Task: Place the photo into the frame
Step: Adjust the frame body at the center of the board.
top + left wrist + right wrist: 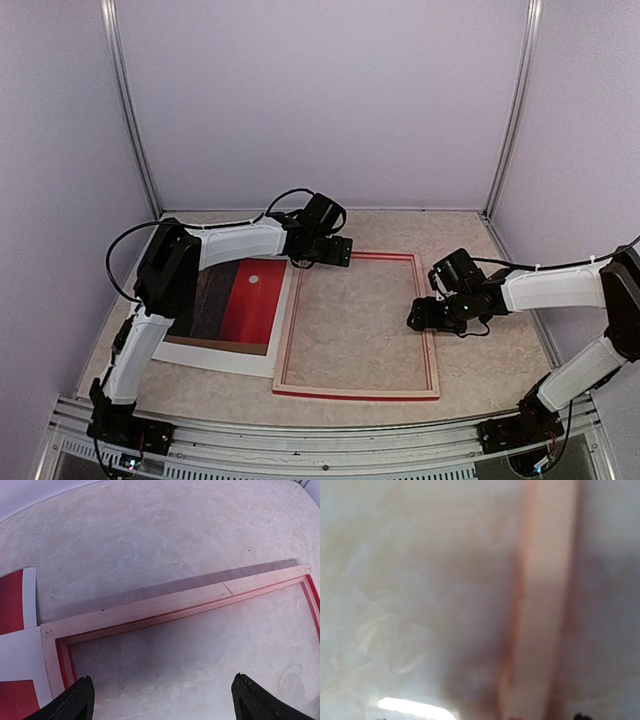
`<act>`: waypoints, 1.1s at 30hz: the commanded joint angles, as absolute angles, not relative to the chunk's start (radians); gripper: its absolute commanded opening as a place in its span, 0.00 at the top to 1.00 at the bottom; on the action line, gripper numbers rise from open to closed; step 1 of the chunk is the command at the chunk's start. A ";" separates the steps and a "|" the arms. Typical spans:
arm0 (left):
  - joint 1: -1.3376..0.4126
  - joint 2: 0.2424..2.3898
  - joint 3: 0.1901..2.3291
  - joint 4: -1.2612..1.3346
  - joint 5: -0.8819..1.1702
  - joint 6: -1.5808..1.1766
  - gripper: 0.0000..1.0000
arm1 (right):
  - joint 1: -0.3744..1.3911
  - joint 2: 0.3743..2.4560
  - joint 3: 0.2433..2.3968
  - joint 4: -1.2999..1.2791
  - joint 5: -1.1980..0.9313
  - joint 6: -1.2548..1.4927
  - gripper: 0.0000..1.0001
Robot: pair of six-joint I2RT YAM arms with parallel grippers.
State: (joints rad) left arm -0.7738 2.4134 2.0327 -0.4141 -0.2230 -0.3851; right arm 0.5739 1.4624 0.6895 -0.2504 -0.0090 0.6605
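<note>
The frame lies flat mid-table, pale wood side up with red showing along its edges. The photo, half red with a white dot and half dark, lies left of it under a white mat sheet. My left gripper hovers open and empty just inside the frame's far left corner; its black fingertips stand wide apart. The mat and red print show at that view's left. My right gripper is low over the frame's right rail, which is blurred and very close.
Pale walls with metal posts close in the table on three sides. The left arm's cable loops over the far left corner. Bare marbled tabletop shows through the frame's opening and around it.
</note>
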 commanded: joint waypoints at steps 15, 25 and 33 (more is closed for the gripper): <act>-0.746 2.572 2.135 -0.447 -0.351 -0.410 0.05 | 0.580 1.447 0.735 -0.325 0.089 0.670 0.20; -0.740 2.555 2.098 -0.409 -0.334 -0.400 0.05 | 0.581 1.439 0.737 -0.327 0.097 0.667 0.19; -0.738 2.317 1.889 -0.265 -0.243 -0.388 0.05 | 0.577 1.438 0.794 -0.351 0.105 0.616 0.18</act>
